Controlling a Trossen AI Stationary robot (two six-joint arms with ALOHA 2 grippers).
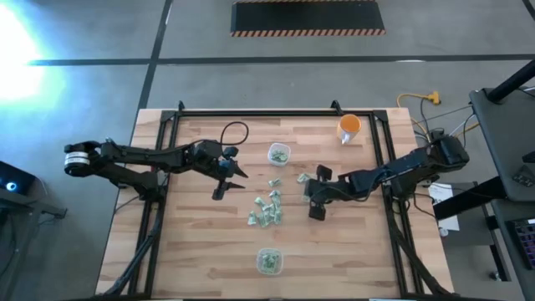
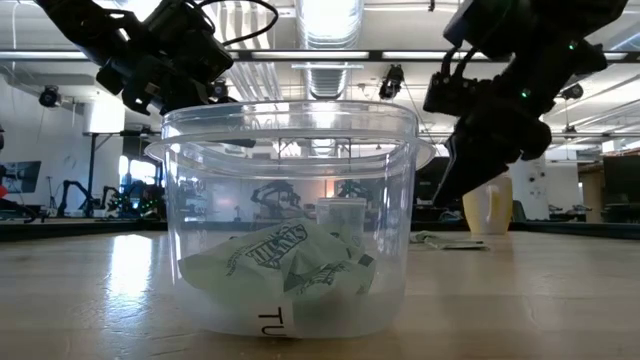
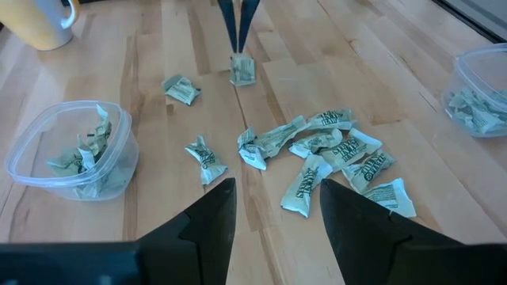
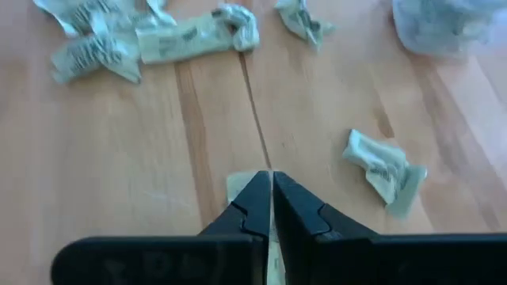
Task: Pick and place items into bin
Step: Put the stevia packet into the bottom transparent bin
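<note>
Right pincer (image 4: 271, 207) shut above a wrapped piece (image 4: 238, 188) — orange cup (image 1: 349, 127) well apart.

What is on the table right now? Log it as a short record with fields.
Loose items: wrapped pieces heaped mid-table
Bins: far bin and near bin, both holding pieces
Left gripper: open, above bare wood left of the heap
Right gripper: shut above one piece, right of the heap
Other: cup at the far right

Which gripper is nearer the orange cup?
Right. The right gripper sits just below and slightly left of the orange cup in the high view; the left gripper is across the table, beyond the upper clear bin.
</note>
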